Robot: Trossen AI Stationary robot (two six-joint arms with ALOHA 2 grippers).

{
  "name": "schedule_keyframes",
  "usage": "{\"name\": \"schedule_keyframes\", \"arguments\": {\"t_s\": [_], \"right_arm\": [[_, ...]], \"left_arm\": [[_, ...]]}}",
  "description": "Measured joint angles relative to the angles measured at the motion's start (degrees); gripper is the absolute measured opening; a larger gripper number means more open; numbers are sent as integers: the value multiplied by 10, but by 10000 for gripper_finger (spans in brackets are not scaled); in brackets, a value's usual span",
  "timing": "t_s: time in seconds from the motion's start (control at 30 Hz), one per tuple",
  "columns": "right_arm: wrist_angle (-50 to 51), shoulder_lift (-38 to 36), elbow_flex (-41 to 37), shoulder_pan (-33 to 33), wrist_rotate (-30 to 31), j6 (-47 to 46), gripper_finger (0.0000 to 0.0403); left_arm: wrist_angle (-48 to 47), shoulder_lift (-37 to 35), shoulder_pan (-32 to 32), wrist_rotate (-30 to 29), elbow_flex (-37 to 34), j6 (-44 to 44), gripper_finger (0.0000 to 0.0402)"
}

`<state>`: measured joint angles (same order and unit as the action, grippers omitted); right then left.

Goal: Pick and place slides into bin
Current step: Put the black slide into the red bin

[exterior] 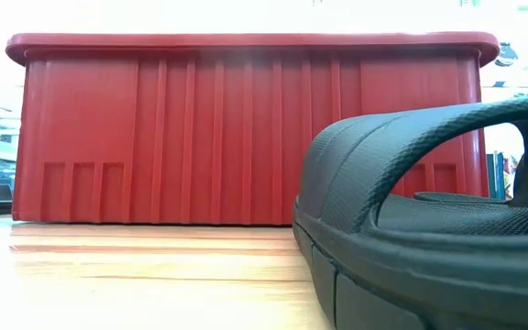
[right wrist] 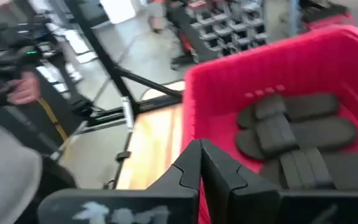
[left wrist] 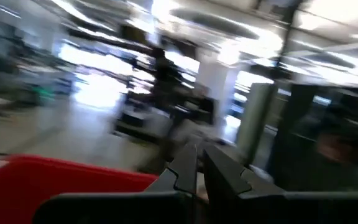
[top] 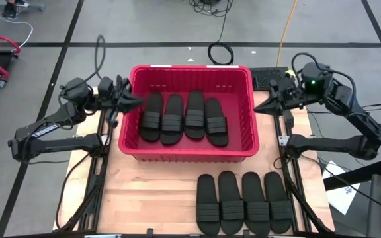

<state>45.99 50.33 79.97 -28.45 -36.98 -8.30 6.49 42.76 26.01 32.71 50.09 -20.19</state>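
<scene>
Halfway there: four slides in, four to go

Left gripper [top: 136,101] hangs at the bin's [top: 187,153] 9 o'clock rim, fingers pinched empty; right gripper [top: 262,106] at 3 o'clock, also closed on nothing. Either should open wide before dropping onto the counter [top: 151,192] slides [top: 244,203] at 5 o'clock, grabbing across a strap.

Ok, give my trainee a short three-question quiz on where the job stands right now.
1. How many black rubber slide sandals lie inside the red plastic slotted bin?
2. True or false: the four remaining sandals are stacked in a pile.
3. Which gripper holds a sandal? A) left gripper B) right gripper C) neither

Key: 1) four. 2) false, they lie side by side in a row on the wooden table. 3) C, both are shut and empty beside the bin.
</scene>
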Motion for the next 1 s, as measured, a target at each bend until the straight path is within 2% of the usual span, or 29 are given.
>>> {"name": "schedule_keyframes", "arguments": {"t_s": [0.1,0.23,0.43,0.57,0.77,0.93,1.0], "right_arm": [[-21,7,-9,59,60,-40,3],[-62,16,-40,148,142,-71,1],[-198,26,-129,226,175,-165,5],[-290,22,-181,239,194,-200,9],[-307,-2,-220,241,281,-153,1],[-303,-42,-240,241,276,-129,1],[-301,-62,-248,241,250,-131,1]], "left_arm": [[-13,0,-11,60,0,-31,26],[-36,-5,-36,110,0,-67,26],[-126,-11,-109,123,0,-20,26],[-160,-12,-147,80,0,8,26],[-176,-6,-188,15,0,-9,26],[-156,15,-233,-42,0,-39,26],[-146,26,-250,-83,0,-39,26]]}}
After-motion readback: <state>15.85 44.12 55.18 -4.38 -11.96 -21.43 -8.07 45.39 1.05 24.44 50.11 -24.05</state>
